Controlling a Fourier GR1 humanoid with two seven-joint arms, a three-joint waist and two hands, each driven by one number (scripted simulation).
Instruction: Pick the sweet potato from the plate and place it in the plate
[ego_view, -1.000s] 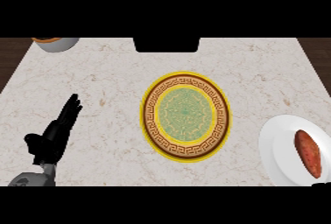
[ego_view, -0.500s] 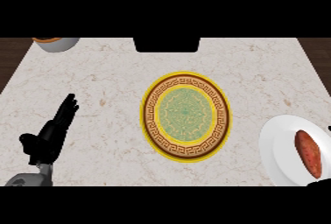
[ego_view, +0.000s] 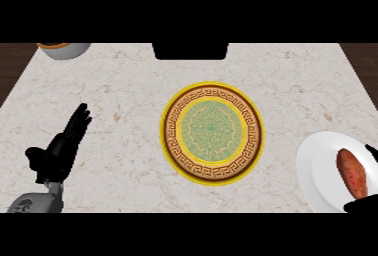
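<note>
A reddish-brown sweet potato (ego_view: 352, 171) lies on a white plate (ego_view: 317, 165) at the counter's right edge. Black parts of my right hand (ego_view: 363, 206) show at the view's right border, just above and just below the potato; most of the hand is cut off. A yellow plate (ego_view: 171, 120) with a patterned brown band and a green centre lies in the middle of the counter with nothing on it. My left hand (ego_view: 59, 152) rests open at the lower left, fingers straight and pointing up, well away from both plates.
A grey pot (ego_view: 65, 49) with an orange rim sits at the counter's far left corner. A black block (ego_view: 190, 51) stands at the middle of the back edge. Dark wood shows beyond the marble top's left and right sides.
More of my right hand now shows at the right border, above and below the sweet potato. The left hand has barely shifted. The plates and the potato have not moved.
</note>
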